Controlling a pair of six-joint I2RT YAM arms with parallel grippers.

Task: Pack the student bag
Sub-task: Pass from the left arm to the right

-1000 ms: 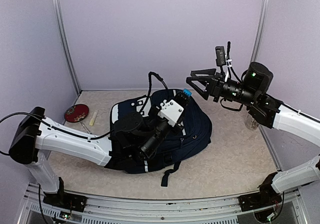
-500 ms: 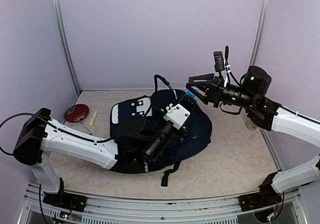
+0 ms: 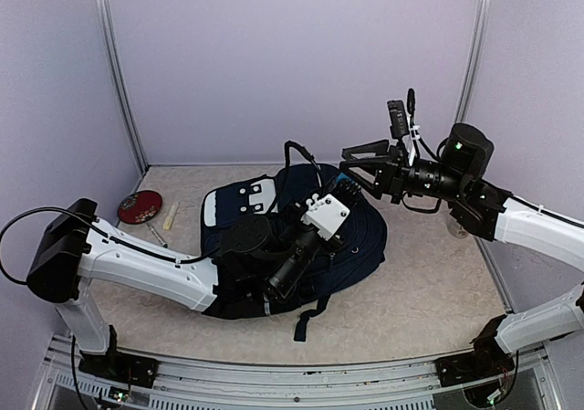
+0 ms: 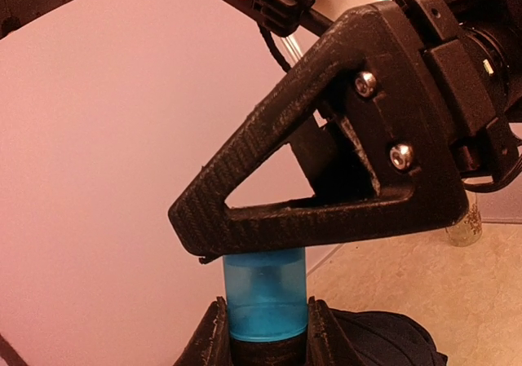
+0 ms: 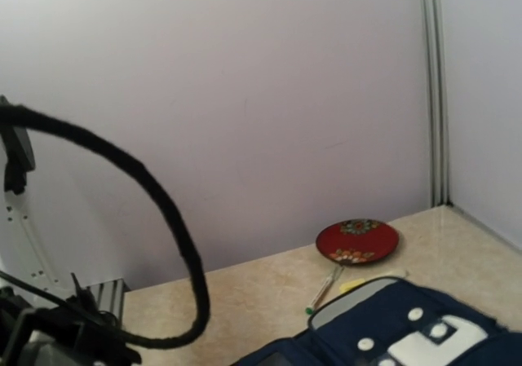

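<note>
The student bag (image 3: 358, 246) lies flat mid-table, navy with white patches; its edge also shows in the left wrist view (image 4: 383, 340) and the right wrist view (image 5: 424, 333). My left gripper (image 3: 338, 194) hovers over the bag's far side, shut on a dark tube with a translucent blue cap (image 4: 265, 297), held upright between its fingers (image 4: 210, 341). My right gripper (image 3: 354, 165) reaches in from the right at the cap. One of its black fingers (image 4: 326, 178) lies across the cap's top; the other finger is hidden. The right wrist view shows none of its own fingers.
A red flowered plate (image 3: 140, 206) (image 5: 357, 241), a pen (image 5: 325, 288) and a small yellow piece (image 3: 170, 215) lie at the left wall. A small glass jar (image 3: 459, 226) (image 4: 465, 223) stands at the right wall. A black cable (image 5: 163, 211) loops above the bag.
My left gripper has held the blue-capped tube almost still. The right gripper has come down-left onto the cap, its jaws narrower than before.
</note>
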